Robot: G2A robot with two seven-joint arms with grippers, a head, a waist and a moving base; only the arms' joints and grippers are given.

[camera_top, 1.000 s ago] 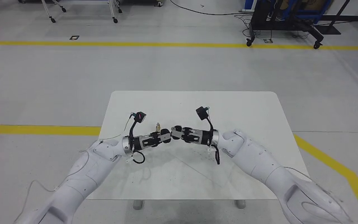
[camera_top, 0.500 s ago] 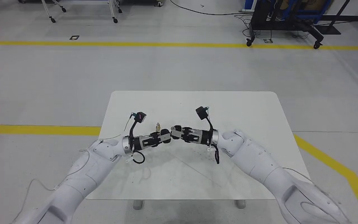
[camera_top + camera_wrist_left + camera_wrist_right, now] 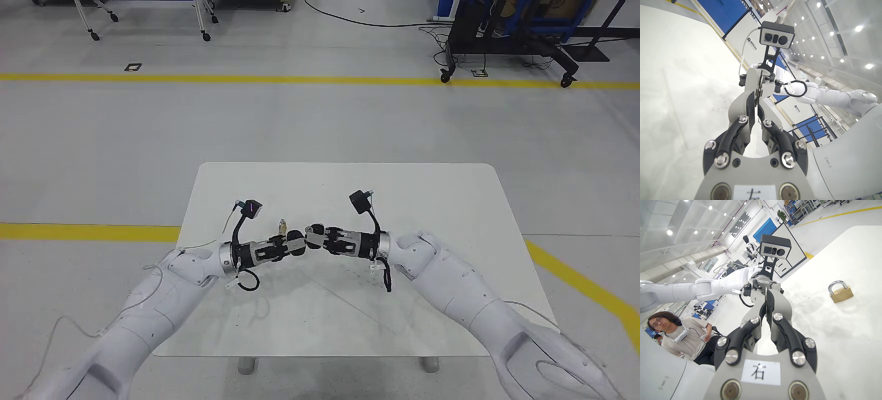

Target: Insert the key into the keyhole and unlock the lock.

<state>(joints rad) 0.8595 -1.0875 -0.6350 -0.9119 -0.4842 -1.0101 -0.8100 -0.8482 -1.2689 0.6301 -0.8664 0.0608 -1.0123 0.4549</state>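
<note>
Left gripper (image 3: pixel 756 100) and right gripper (image 3: pixel 766 300) tip to tip above white table (image 3: pixel 440 200), both clamped on flat metal key (image 3: pixel 759 85), brass padlock (image 3: pixel 840 293) resting on table nearby.

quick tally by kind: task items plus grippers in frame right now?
padlock: 1
key: 1, pinched where the two grippers meet
grippers: 2, the left gripper and the right gripper
Total: 4
</note>
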